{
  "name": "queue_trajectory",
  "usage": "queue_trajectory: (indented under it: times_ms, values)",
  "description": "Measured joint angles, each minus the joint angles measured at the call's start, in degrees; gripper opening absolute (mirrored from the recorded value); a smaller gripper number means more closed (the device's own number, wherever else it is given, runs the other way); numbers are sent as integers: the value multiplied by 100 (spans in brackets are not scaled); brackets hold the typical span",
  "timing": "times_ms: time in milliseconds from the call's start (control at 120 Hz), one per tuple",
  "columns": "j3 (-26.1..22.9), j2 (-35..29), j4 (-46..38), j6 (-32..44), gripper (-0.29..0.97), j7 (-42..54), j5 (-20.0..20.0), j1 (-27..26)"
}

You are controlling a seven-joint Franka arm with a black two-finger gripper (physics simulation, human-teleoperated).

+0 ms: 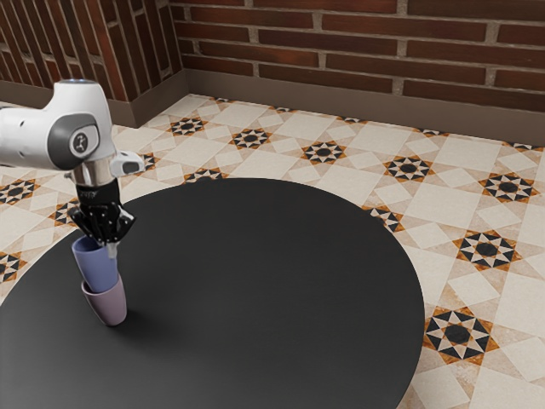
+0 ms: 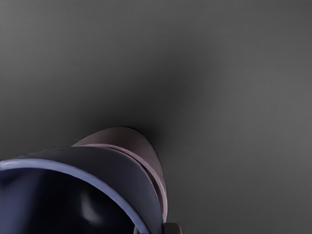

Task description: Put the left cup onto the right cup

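Note:
A periwinkle-blue cup (image 1: 95, 266) stands nested in a mauve cup (image 1: 107, 305) near the exterior view's left edge of the round black table (image 1: 272, 290), leaning slightly. My gripper (image 1: 111, 247) comes straight down on the blue cup's rim, on the side toward the exterior view's right, and is shut on that rim wall. In the wrist view the blue cup's (image 2: 73, 195) open mouth sits right under the hand. The mauve cup (image 2: 131, 144) shows just beyond and below it on the table top (image 2: 204, 63).
The black table stretches bare toward the exterior view's right and front. Beyond it lie a patterned tile floor (image 1: 409, 170) and a brick wall (image 1: 358, 43).

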Motion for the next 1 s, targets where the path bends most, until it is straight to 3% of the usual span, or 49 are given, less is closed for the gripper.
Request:
queue_trajectory:
  times_ms: [292,625,1000]
  values:
    - [21,57,-7,28,-10,-1,17,24]
    - [9,51,-15,16,28,-6,-11,47]
    - [4,-3,-10,-19,41,-19,-24,0]
